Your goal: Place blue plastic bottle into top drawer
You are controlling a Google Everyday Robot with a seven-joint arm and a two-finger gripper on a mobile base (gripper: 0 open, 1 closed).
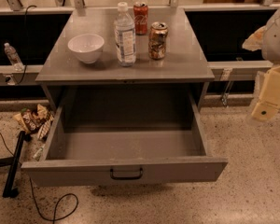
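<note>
The bottle (125, 34) stands upright on the cabinet top (182, 66), toward 12 o'clock in the view; a white bowl (86, 47) sits near it at 9 o'clock, a dented can (157, 41) just beside it at 3 o'clock, and a red can (140, 17) behind it at 1 o'clock. The drawer (56, 164) is pulled fully out below, at 6 o'clock, with nothing visible inside. The gripper (270, 94) hangs at the 3 o'clock edge, well apart from the bottle and holding nothing; it is spread fully open. The step in hand looks like the reach, with no grasp yet made. The next move calls for travelling toward 10 o'clock and closing on the bottle's body; the dented can sits close enough to be knocked, so coming in from the front at 6 o'clock looks safer.
</note>
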